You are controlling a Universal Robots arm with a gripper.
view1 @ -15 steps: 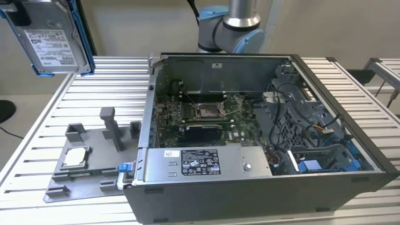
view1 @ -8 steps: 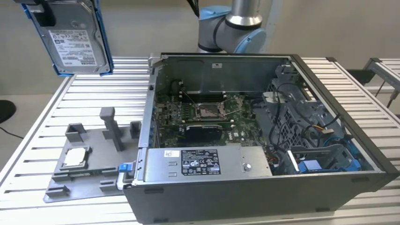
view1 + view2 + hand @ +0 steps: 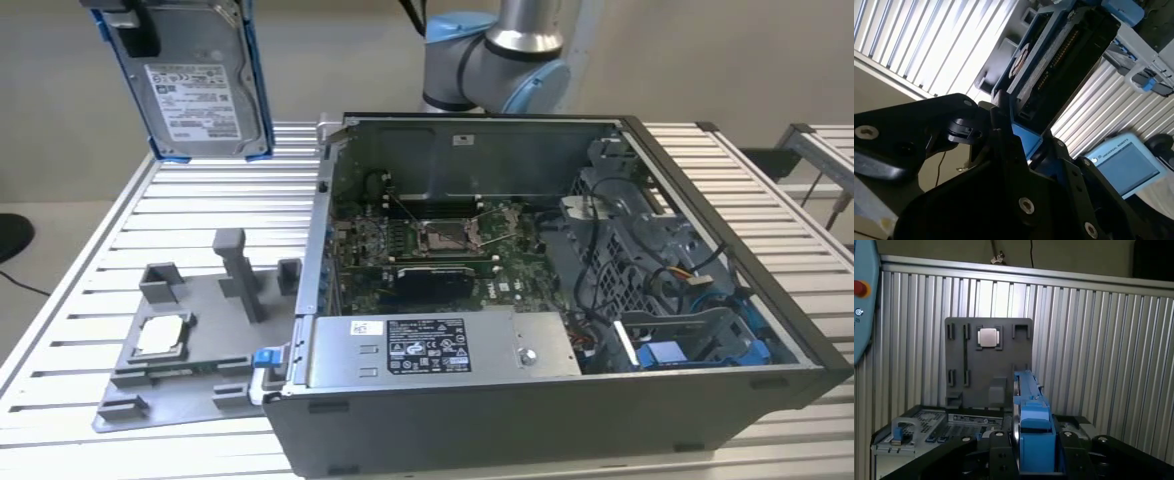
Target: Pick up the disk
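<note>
- One gripper (image 3: 1035, 456) is clamping the disk (image 3: 200, 90); its two black fingers (image 3: 1001, 452) are pressing on the blue frame from either side, closed down to the frame's thickness
- The one disk is hanging upright in the air, clear of the slatted metal table (image 3: 134, 210), over the far corner on the exterior view's left, with its white label facing that camera
- One open computer case (image 3: 534, 420) is sitting on the table, well apart from the disk, and one long grey box (image 3: 427, 345) with a black-and-white label is lying along its near side
- One grey holder plate (image 3: 200, 388) is lying on the table just beside the case, on the exterior view's left, and one small square silver chip (image 3: 163, 335) is resting in it
- One robot arm (image 3: 514, 55) is rising behind the case
- One light blue pendant (image 3: 1126, 165) with a screen is showing in the second wrist view
</note>
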